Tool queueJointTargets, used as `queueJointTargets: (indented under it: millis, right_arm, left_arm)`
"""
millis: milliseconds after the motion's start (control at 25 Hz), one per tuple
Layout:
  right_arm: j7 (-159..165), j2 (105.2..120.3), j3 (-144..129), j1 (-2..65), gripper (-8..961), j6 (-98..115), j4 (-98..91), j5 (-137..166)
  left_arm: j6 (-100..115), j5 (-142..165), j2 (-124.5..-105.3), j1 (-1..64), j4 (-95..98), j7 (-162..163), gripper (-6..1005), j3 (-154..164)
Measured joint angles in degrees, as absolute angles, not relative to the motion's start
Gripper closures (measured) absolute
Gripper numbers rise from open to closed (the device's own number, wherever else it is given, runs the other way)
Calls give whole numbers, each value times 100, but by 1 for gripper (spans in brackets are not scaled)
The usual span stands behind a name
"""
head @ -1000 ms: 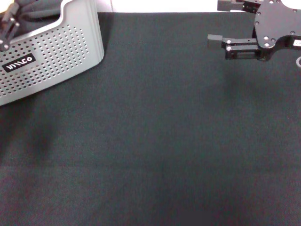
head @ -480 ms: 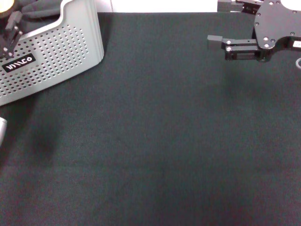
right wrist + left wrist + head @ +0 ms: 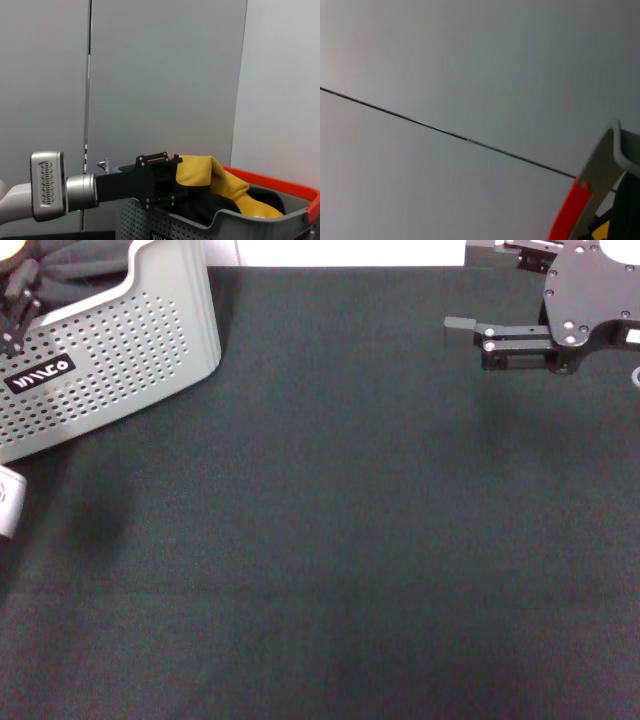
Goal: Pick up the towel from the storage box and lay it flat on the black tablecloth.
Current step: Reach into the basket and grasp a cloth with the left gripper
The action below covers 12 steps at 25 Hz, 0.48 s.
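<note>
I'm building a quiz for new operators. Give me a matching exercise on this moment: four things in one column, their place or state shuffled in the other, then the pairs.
Things:
1. towel
2. storage box
3. right gripper
4. left gripper

Place or state:
A. light grey with perforated walls, on the far left of the black tablecloth
B. at the box's opening, right against the yellow cloth
C. bunched up in the box, yellow face showing
D. open, hanging over the tablecloth's far right, away from the box

Pairs: 1-C, 2-A, 3-D, 4-B
</note>
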<state>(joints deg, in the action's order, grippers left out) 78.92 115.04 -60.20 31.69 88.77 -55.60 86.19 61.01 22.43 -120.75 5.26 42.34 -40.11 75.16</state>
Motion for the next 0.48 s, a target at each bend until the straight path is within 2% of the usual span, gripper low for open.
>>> queueJointTargets:
  millis: [480]
  right_arm:
    - [7890, 11508, -6020, 3153, 150, 8896, -5579, 8610]
  left_arm:
    - [5937, 1818, -12079, 492, 4206, -4646, 315, 7744]
